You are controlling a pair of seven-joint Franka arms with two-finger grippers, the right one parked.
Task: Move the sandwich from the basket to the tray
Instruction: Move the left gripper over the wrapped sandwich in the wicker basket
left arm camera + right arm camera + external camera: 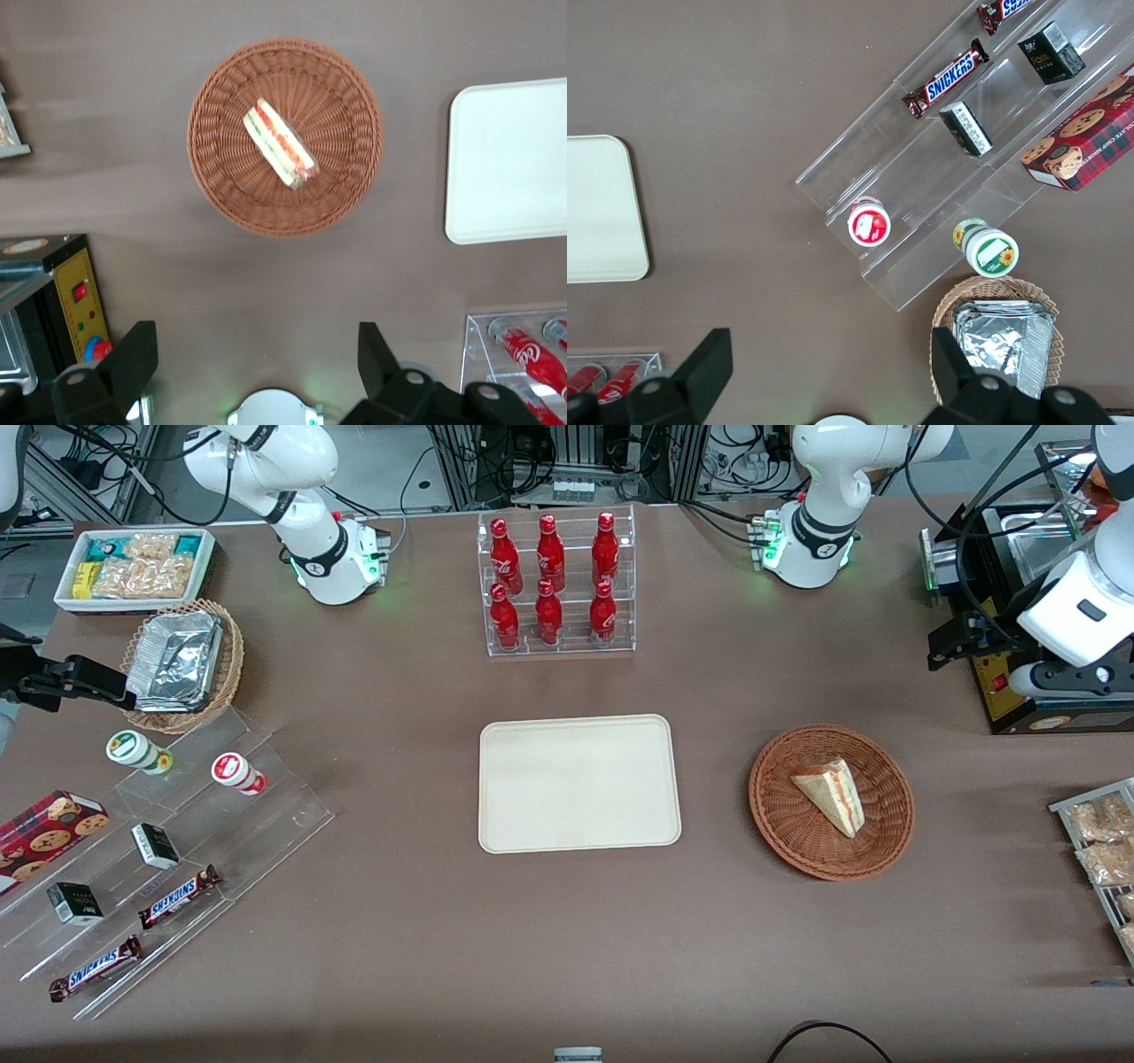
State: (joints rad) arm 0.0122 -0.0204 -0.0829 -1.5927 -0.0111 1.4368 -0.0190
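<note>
Looking through the front view, I see the triangular wrapped sandwich wedge [831, 794] lying inside the round reddish-brown wicker basket [831, 801] on the brown worktop [399, 939]. The flat cream rectangular tray [578, 783] sits bare beside the basket, well apart from it, and the clear rack of red bottles [556, 583] stands farther from the camera. The left arm's gripper [952, 642] hangs high near the black appliance [1019, 602], toward the working arm's end.

Through the left wrist view, I see the jaws [257, 359] spread wide and holding nothing, well above the worktop [133, 88]. The sandwich [280, 143] rests across the middle of the basket [284, 135], its red and green filling stripe facing up, with the tray [507, 160] off to the side.
</note>
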